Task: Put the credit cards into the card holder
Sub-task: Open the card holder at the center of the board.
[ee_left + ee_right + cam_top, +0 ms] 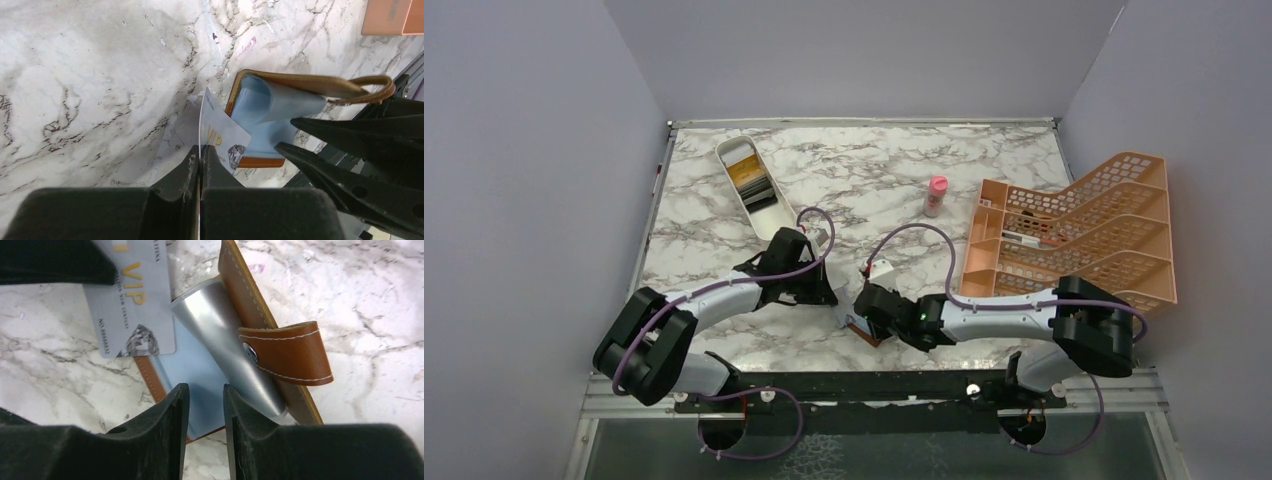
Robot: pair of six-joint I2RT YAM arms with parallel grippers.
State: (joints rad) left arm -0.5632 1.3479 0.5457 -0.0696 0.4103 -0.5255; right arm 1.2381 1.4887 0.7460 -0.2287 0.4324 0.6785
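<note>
Arms first, from the top view: my left arm (724, 290) reaches in from the near left and my right arm (984, 315) from the near right. Both are low, and their wrists meet over the near middle of the marble surface (874, 170). The card holder (871, 338) lies there, mostly hidden under my right wrist, with only a brown corner showing. Farther back are a white tray (767, 215) with other cards (749, 178) in it, a pink bottle (936, 196) and an orange rack (1084, 220), the last two well apart from my wrists with bare marble between, but the tray's near end right up against my left wrist. From the left wrist, my left jaws are closed tight on the near end of a pale credit card (222, 131) with gold VIP lettering. Its far corner is at the brown rim of the opened card holder, whose blue-grey lining bulges upward. My right fingertips (320, 127) come in from the right at that lining, and the rack is cut off at the top corner. From the right wrist, my right jaws stand part-way open, with lining showing in the gap and the tips at the holder's near edge. Whether they press on it I cannot tell. A brown snap strap (285, 352) folds over the far flap, and my left jaws are a dark, cropped shape at the upper left.
</note>
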